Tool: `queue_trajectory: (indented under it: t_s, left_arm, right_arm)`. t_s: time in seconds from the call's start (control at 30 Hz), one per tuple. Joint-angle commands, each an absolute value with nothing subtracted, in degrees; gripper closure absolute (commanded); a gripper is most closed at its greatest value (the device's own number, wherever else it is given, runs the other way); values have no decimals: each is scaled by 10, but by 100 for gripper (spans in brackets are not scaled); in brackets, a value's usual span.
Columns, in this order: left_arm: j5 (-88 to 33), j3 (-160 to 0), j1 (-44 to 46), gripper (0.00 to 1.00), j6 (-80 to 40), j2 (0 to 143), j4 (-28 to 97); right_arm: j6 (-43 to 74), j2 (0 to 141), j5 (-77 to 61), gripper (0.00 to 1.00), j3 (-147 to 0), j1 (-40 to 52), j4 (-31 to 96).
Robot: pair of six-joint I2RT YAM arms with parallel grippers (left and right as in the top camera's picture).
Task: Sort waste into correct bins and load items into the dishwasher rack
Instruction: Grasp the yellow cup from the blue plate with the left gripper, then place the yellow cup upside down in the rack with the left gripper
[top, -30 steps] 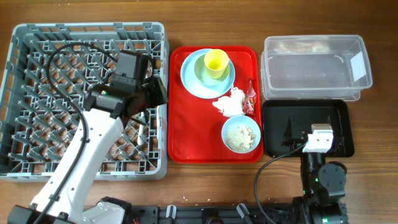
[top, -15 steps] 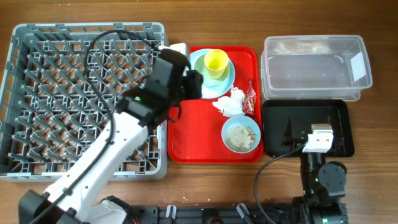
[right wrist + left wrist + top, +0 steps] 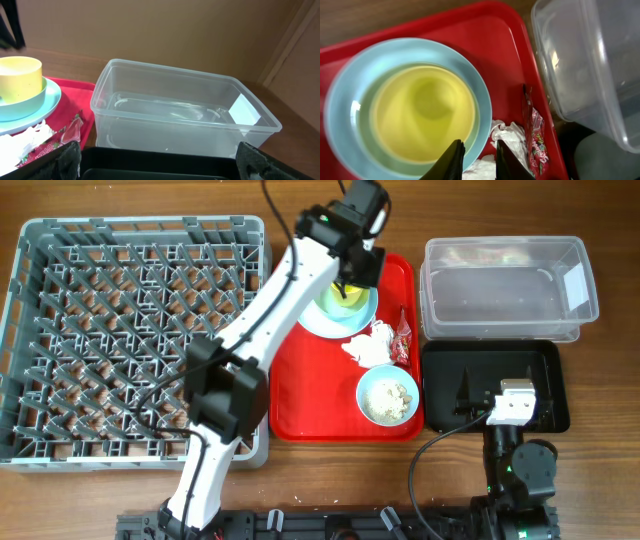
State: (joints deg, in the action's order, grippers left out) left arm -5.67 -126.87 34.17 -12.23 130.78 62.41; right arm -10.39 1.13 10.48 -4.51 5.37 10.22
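A small yellow cup stands in a pale green bowl on a light blue plate at the back of the red tray. My left gripper hovers over the cup's near rim, slightly open and empty. A crumpled white napkin and a red wrapper lie just right of it. A light blue bowl holds rice-like crumbs. My right gripper is wide open and empty over the black tray. The fork and spoon are out of view.
The grey dishwasher rack fills the left side, with my left arm stretching over its right edge. The clear tub stands at the back right, behind the black tray and right beside the red tray.
My left arm has swung right and away from me, from over the rack to above the yellow cup on the red tray. The right arm has not moved.
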Motion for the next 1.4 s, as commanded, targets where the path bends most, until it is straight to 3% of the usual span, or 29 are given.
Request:
queue_trajectory:
  t_s: [0.0, 0.17, 0.57, 0.63, 0.73, 0.9, 1.07, 1.23, 1.37]
  left_arm:
    - [-49, -1280, 359, 79, -107, 1336, 619]
    - [25, -1254, 365, 80, -107, 1349, 599]
    - [57, -1207, 365, 83, -107, 1350, 568]
    - [57, -1207, 365, 96, -107, 1350, 572]
    - [57, -1211, 364, 96, -107, 1341, 570]
    - [48, -1273, 325, 96, -106, 1205, 667]
    - [-287, -1273, 159, 96, -52, 1072, 723]
    - [-596, -1207, -9, 96, 84, 1147, 789]
    - [-842, -1129, -65, 96, 175, 1235, 778]
  right_arm:
    - [-105, 8, 100, 0, -46, 56, 100]
    - [-105, 8, 100, 0, -46, 56, 100]
    - [-105, 8, 100, 0, -46, 56, 100]
    - [-105, 8, 100, 0, -46, 56, 100]
    - [-105, 8, 100, 0, -46, 56, 101]
    - [-105, 8, 100, 0, -46, 56, 100]
    - [-105, 8, 100, 0, -46, 56, 100]
    - [-105, 8, 100, 0, -46, 56, 100]
    - [-105, 8, 100, 0, -46, 56, 101]
